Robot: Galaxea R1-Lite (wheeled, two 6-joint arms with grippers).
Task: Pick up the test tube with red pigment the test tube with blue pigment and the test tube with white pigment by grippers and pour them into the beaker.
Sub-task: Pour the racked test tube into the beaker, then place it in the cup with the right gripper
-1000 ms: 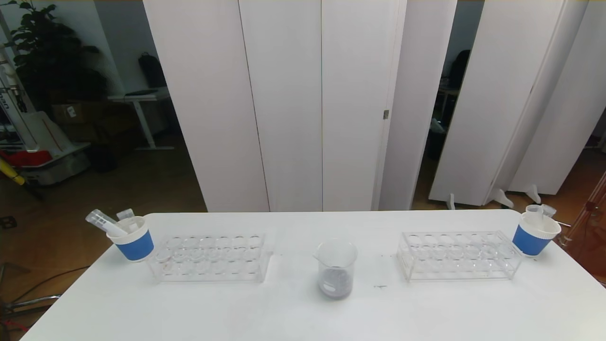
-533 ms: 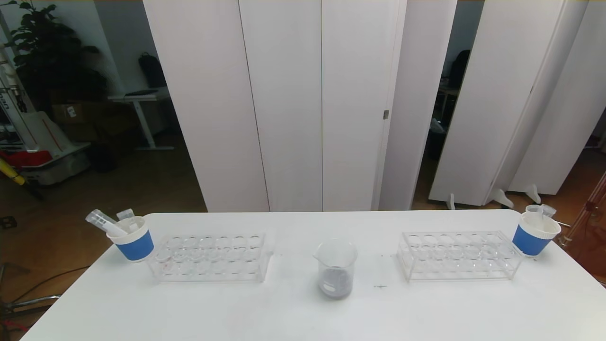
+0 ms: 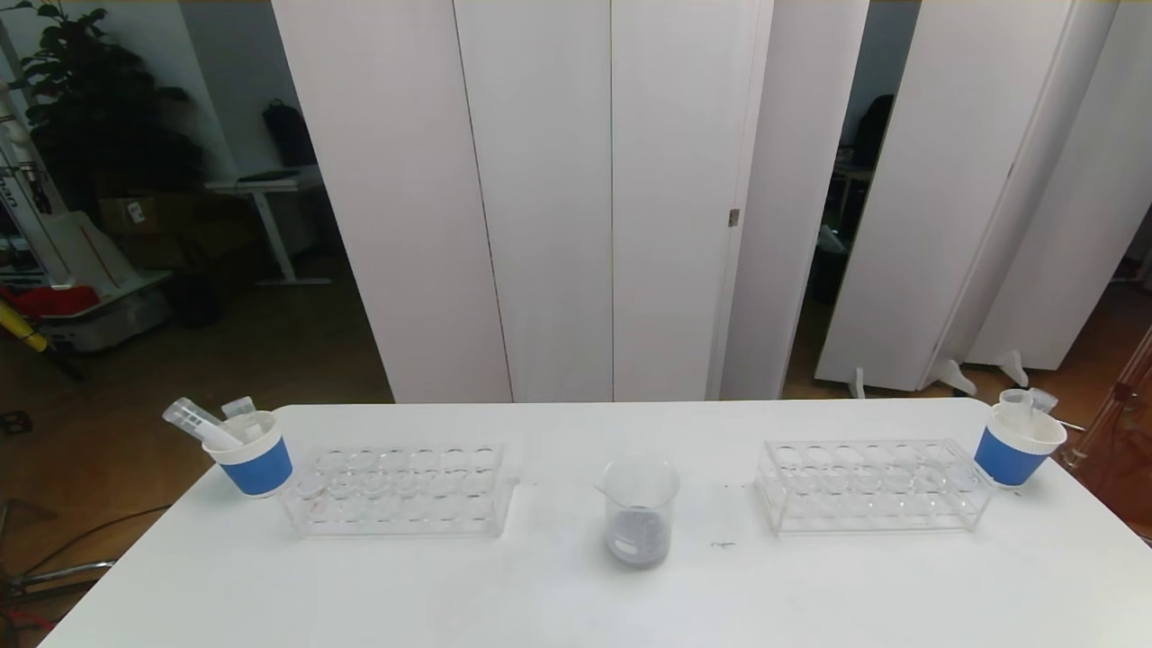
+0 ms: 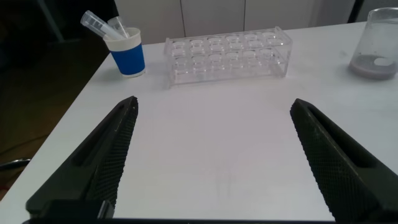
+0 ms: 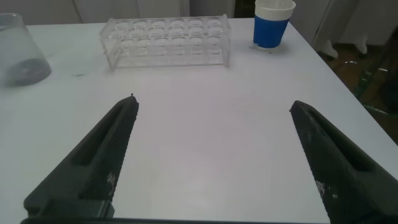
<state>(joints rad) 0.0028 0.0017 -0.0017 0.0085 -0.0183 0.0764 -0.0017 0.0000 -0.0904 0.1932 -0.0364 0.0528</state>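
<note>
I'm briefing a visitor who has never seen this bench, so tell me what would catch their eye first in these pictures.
The beaker stands at the middle of the white table, with greyish liquid at its bottom. Two clear racks flank it, the left rack and the right rack, both with no tubes in them. At each far corner a blue-sleeved paper cup, left cup and right cup, holds emptied tubes; both grippers, left gripper and right gripper, hang open over bare table.

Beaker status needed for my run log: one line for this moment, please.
beaker: upright, greyish liquid | racks: empty | left claw: open, holds nothing | right claw: open, holds nothing
</note>
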